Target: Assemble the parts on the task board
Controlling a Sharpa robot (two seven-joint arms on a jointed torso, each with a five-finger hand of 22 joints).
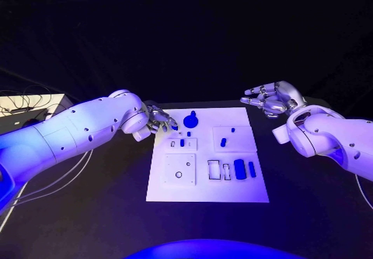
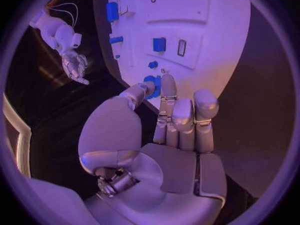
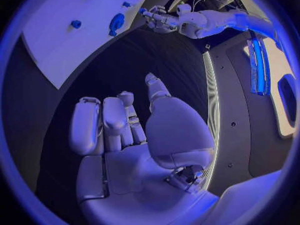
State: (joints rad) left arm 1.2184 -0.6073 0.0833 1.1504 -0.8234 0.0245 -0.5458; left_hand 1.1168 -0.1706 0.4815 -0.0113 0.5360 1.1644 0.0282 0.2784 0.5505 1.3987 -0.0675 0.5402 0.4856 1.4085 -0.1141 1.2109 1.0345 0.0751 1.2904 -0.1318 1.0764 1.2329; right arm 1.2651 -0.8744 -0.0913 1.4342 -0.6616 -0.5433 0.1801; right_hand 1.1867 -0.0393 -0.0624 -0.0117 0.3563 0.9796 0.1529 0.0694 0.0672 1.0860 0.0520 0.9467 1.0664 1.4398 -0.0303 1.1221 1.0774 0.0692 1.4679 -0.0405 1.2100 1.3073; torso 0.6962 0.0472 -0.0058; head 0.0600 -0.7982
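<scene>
The white task board [image 1: 208, 186] lies in the middle of the black table. A round blue part [image 1: 191, 120] sits near its far left corner, and two long blue parts [image 1: 239, 169] stand at its right side. Small blue parts [image 1: 223, 142] sit in the raised white blocks. My left hand [image 1: 159, 122] hovers at the board's far left edge; in the left wrist view its fingertips [image 2: 164, 83] reach close to the round blue part [image 2: 152, 85], with a small blue part held. My right hand [image 1: 270, 99] is raised beyond the board's far right corner. Its fingers [image 3: 103, 122] are spread and empty.
Cables and a pale surface [image 1: 23, 105] lie at the table's far left. Bare black table [image 1: 93, 216] surrounds the board on every side. The left wrist view also catches my right hand [image 2: 75, 65], and the right wrist view my left hand [image 3: 159, 19].
</scene>
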